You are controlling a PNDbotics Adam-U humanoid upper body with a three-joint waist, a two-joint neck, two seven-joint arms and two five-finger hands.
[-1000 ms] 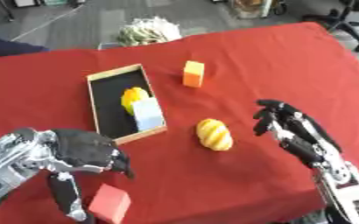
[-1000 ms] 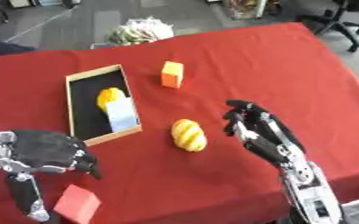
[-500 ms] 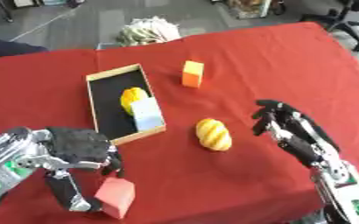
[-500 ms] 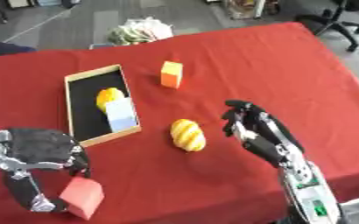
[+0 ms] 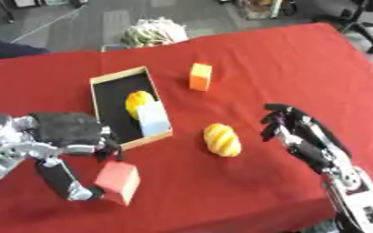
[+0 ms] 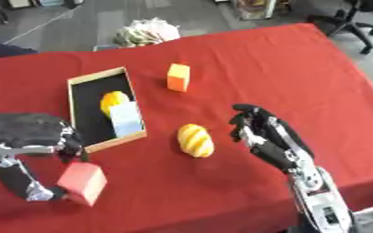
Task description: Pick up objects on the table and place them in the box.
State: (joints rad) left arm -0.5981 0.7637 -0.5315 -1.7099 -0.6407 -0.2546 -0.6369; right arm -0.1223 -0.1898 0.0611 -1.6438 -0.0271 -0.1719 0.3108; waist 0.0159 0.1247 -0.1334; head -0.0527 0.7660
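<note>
Left hand [image 5: 66, 136] pinches the red block [image 5: 116, 182] near the table [image 5: 301, 68] front edge, just short of the box [image 5: 102, 81]. Right hand [image 5: 301, 136] hovers relaxed, empty, beside the yellow bread [image 5: 221, 139]. Orange block [image 5: 200, 76] stands apart.

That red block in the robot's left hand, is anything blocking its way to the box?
Nothing visible does. The red block is pinched in the left hand, just below the box. Only bare tablecloth lies between them. The box already holds a yellow item and a pale blue block, with room at the far end.

Red block [image 6: 82, 183] in left robot hand [image 6: 30, 136]
</note>
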